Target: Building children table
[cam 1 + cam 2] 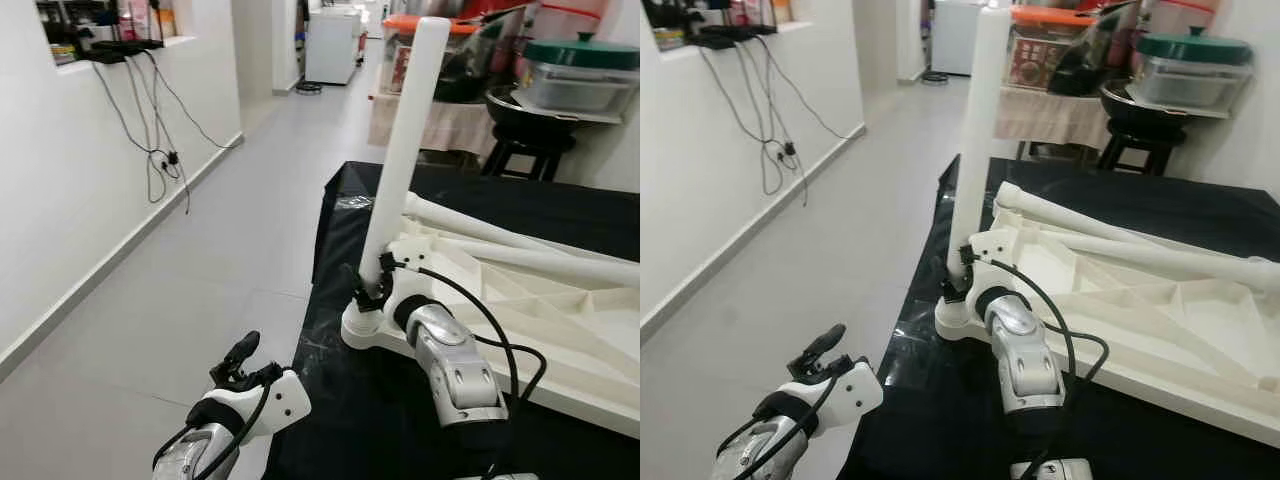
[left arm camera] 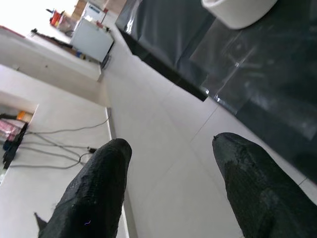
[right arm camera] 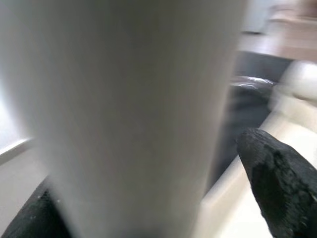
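Observation:
An upturned white children's table top (image 1: 560,330) lies on a black sheet (image 1: 350,430). One white leg (image 1: 405,140) stands upright in its near corner socket (image 1: 365,330). My right gripper (image 1: 368,290) is open around this leg just above the socket; in the right wrist view the leg (image 3: 129,114) sits between the black fingers (image 3: 277,183). Two more white legs (image 1: 500,235) lie across the table top. My left gripper (image 1: 245,360) hangs open over the floor, left of the sheet, its fingers (image 2: 94,193) apart with nothing between them.
Grey tiled floor (image 1: 220,260) stretches left and ahead. Cables (image 1: 150,150) hang down the white wall on the left. A black stool (image 1: 525,150) with pots and a cloth-covered stand with boxes (image 1: 430,110) are behind the sheet. A white appliance (image 1: 332,45) stands far back.

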You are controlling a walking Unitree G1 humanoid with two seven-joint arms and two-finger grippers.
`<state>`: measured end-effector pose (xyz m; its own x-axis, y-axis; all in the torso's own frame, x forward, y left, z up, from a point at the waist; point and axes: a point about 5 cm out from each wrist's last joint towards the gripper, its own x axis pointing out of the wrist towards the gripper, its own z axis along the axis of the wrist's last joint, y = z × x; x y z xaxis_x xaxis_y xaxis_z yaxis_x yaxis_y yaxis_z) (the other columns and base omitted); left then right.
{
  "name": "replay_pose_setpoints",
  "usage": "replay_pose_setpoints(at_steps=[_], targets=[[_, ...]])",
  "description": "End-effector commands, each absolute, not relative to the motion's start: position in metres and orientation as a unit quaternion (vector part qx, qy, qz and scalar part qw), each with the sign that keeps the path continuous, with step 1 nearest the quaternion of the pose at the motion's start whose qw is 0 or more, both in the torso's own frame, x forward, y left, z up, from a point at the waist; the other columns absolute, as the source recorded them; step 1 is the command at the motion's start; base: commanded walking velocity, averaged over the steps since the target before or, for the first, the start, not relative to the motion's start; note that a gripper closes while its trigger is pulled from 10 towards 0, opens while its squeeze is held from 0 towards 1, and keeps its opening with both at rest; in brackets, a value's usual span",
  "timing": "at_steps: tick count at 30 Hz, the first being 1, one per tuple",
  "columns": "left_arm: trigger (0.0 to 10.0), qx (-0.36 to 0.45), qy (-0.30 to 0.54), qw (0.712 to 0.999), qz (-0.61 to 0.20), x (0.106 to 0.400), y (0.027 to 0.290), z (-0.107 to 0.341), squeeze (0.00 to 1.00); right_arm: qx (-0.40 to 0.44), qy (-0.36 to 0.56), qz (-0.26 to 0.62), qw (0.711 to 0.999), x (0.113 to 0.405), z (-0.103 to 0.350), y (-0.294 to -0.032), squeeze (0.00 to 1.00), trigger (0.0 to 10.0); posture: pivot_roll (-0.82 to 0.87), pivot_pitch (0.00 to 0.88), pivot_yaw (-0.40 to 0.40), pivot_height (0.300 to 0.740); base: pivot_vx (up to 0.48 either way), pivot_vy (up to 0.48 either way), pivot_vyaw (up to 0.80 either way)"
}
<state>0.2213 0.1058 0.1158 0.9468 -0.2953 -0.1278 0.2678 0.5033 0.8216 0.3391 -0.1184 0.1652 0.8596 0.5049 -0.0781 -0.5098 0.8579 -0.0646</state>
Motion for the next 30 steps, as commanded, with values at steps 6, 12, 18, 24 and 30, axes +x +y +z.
replay_pose_setpoints(at_steps=[6, 12, 18, 24, 30], targets=[[10.0, 0.476, -0.01, 0.864, -0.164, 0.22, 0.106, 0.116, 0.0, -0.055, 0.016, 0.459, 0.886, 0.352, 0.168, -0.113, 0.0, 10.0, 0.1, 0.0, -0.067, 0.74, 0.0, 0.0, 0.0], [10.0, 0.475, -0.011, 0.865, -0.163, 0.216, 0.105, 0.117, 0.0, -0.019, 0.047, 0.512, 0.858, 0.363, 0.171, -0.114, 0.0, 10.0, 0.13, 0.0, -0.074, 0.74, 0.0, 0.0, 0.0], [10.0, 0.474, -0.012, 0.865, -0.163, 0.211, 0.104, 0.119, 0.0, -0.017, 0.052, 0.556, 0.829, 0.366, 0.178, -0.109, 0.0, 0.0, 0.14, 0.0, -0.072, 0.74, 0.0, 0.0, 0.0], [10.0, 0.473, -0.013, 0.865, -0.163, 0.208, 0.103, 0.12, 0.0, -0.022, 0.05, 0.579, 0.813, 0.368, 0.181, -0.109, 0.0, 0.0, 0.14, 0.0, -0.071, 0.74, 0.0, 0.0, 0.0], [10.0, 0.472, -0.013, 0.866, -0.163, 0.208, 0.102, 0.12, 0.0, -0.037, 0.047, 0.576, 0.815, 0.373, 0.182, -0.115, 0.0, 0.0, 0.12, 0.0, -0.069, 0.74, 0.0, 0.0, 0.0]])
